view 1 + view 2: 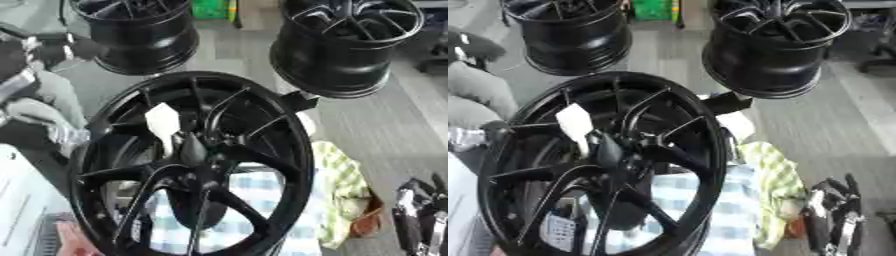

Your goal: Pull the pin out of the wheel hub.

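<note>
The right hand (pixel 833 215) is resting low, its fingers relaxed and grasping nothing, well right of the black wheel hub (pixel 192 165); the reach for the pin is not starting yet.

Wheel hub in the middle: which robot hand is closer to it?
Left. The left hand sits by the wheel's left rim; the right hand rests at the lower right, past the cloth.

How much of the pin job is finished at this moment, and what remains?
Nothing looks done yet. The big black wheel lies face up, and a white tag-like piece sits by its hub; I cannot tell whether that is the pin. Nothing is in hand: the right hand shows low at the right edge, away from the wheel, holding nothing visible. The left hand is at the left edge, by the wheel's rim. Reaching the hub and pulling remain.
</note>
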Action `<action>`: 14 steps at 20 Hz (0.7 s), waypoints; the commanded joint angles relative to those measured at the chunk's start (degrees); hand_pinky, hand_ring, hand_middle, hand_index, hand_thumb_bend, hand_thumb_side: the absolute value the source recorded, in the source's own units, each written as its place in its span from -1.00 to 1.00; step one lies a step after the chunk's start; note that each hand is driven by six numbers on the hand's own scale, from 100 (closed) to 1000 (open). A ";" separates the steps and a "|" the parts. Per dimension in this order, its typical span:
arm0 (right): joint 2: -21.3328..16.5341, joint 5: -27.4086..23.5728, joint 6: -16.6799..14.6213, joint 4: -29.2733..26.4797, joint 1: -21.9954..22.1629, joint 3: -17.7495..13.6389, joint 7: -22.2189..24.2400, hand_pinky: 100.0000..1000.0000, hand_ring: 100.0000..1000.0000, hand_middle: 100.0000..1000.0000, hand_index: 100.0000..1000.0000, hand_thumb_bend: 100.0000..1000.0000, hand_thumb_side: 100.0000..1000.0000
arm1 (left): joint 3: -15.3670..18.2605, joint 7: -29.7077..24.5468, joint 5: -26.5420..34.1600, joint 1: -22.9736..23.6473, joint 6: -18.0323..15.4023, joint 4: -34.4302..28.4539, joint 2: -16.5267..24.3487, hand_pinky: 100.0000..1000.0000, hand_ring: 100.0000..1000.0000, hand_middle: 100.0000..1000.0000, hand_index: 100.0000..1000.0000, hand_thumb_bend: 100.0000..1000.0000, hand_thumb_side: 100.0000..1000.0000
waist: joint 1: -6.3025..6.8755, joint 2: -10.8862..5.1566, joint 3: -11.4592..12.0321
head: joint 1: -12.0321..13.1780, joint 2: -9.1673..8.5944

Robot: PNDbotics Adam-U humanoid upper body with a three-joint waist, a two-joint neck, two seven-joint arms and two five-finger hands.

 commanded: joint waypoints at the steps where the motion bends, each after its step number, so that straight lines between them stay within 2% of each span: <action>1: -0.16 -0.31 -0.16 -0.36 -0.47 0.19 0.27 0.18 0.20 0.40 0.89 -1.00 0.10 | -1.91 -8.05 -3.63 -4.01 -3.55 -0.93 3.21 0.82 0.70 0.66 0.84 -0.30 -0.83 | 0.24 -0.50 -0.10 | 0.47 0.28; 6: -0.09 -0.45 -0.34 -0.04 -0.72 0.46 0.46 0.18 0.20 0.40 0.89 -1.00 0.11 | -6.22 -14.65 -7.77 -7.04 -8.03 1.97 -0.07 0.84 0.72 0.65 0.83 -0.39 -0.98 | 0.34 -0.46 -0.33 | 0.53 0.28; 14: -0.03 -0.66 -0.42 0.16 -0.87 0.73 0.67 0.18 0.20 0.41 0.89 -1.00 0.11 | -10.46 -15.71 -7.11 -8.08 -11.56 7.28 -4.58 0.80 0.67 0.62 0.79 -0.59 -1.00 | 0.06 -0.40 -0.74 | 0.39 0.28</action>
